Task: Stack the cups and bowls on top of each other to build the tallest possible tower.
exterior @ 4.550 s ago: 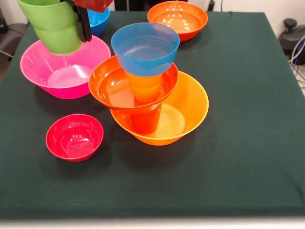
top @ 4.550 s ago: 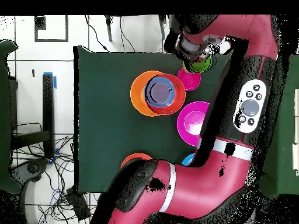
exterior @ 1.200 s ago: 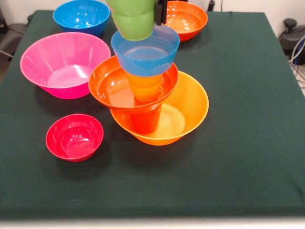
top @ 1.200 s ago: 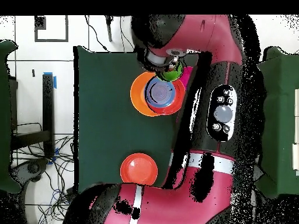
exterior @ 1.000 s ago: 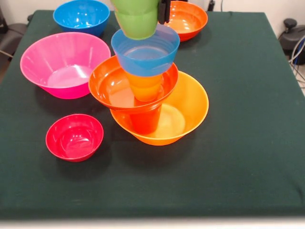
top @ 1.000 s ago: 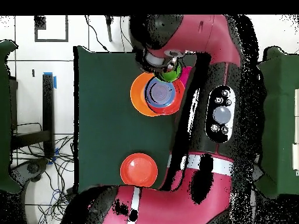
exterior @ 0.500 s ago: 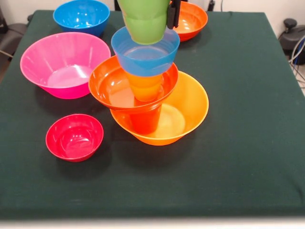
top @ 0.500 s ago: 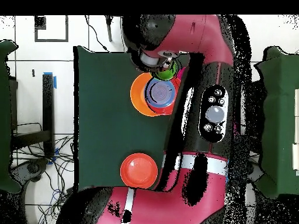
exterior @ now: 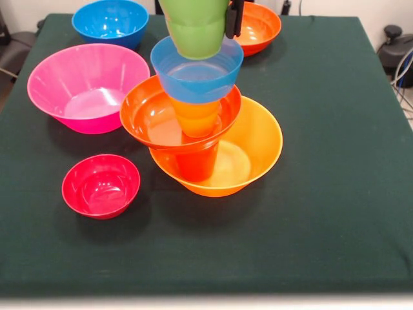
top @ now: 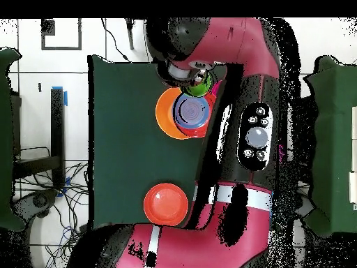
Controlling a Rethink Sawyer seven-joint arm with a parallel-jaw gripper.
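A: Green cup (exterior: 195,29) — where's it at?

B: Up top in front view, hanging just above the blue bowl (exterior: 197,66) that caps the tower (exterior: 206,123). Not seated yet; its base sits a bit toward the bowl's near rim, not dead centre.

A: Gripper (exterior: 213,16)?

B: Clamped on the green cup, by the look of it. One dark finger (exterior: 233,18) shows against the cup's side wall near the rim; the other's hidden inside the cup.

A: How'll it handle?

B: My guess: light, stiff, glossy plastic, so slippery. The taper means a squeeze low down could let it slide; best held high at the rim, wall pinched inside & out. Tower under it looks touchy too — the red-orange bowl (exterior: 155,119) tilts on the red-orange cup (exterior: 195,161), so set down soft, no sideways shove.

A: Count?

B: Cups: 3. Green in the gripper, orange cup (exterior: 195,116) under the blue bowl, red-orange one standing in the wide orange bowl (exterior: 255,152).
Bowls: 7. In the tower 3: wide orange base, red-orange, blue. Loose on the green cloth (exterior: 335,194), 4: pink bowl (exterior: 84,87), crimson bowl (exterior: 100,185), second blue bowl (exterior: 110,22) at the far left corner, second red-orange bowl (exterior: 255,26) at the far edge.

A: Overhead?

B: Arm (top: 251,139) covers most; tower & far red-orange bowl show.
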